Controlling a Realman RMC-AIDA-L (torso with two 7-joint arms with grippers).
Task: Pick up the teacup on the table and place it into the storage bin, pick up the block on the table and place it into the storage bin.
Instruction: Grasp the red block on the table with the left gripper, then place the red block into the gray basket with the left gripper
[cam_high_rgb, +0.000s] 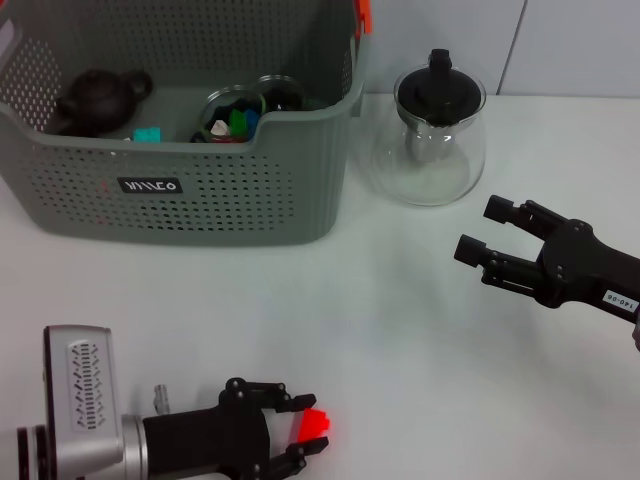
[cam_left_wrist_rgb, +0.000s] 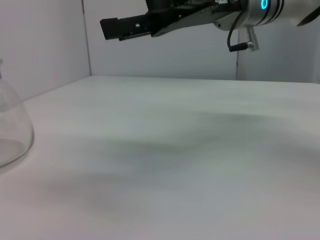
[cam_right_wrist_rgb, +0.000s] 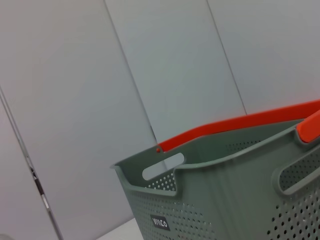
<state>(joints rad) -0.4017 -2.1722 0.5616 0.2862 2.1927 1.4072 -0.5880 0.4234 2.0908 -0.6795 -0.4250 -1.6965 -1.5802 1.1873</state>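
Down at the near edge of the table (cam_high_rgb: 400, 330), the left gripper (cam_high_rgb: 312, 440) lies low with its dark fingers (cam_high_rgb: 285, 398) closed around a small red block (cam_high_rgb: 315, 425); the block shows bright between the fingertips, just above the white surface or touching it, I cannot say which. The silver arm behind it runs off toward the near left corner.

Over on the right, the right gripper (cam_high_rgb: 485, 232) hovers above the table with its two black fingers (cam_high_rgb: 500, 268) spread apart and nothing between them. They point toward the left, roughly at the space between the storage bin and the glass teapot. In the left wrist view the same gripper (cam_left_wrist_rgb: 107, 27) hangs in the air above the bare tabletop, well off from the camera.

The storage bin (cam_high_rgb: 200, 200) stands at the far left of the table, grey-green and full of small holes, with a black-and-white logo label on its front wall and an orange carrying handle at its right side. Inside it I can see a dark round teapot (cam_high_rgb: 95, 97) on the left, a small teal piece (cam_high_rgb: 148, 135) beside it, and a glass cup (cam_high_rgb: 235, 117) holding coloured bits, with another glass rim (cam_high_rgb: 280, 92) just behind.

Just to the right of the bin, near but apart, stands the glass teapot (cam_high_rgb: 432, 140) with its black lid, upright.
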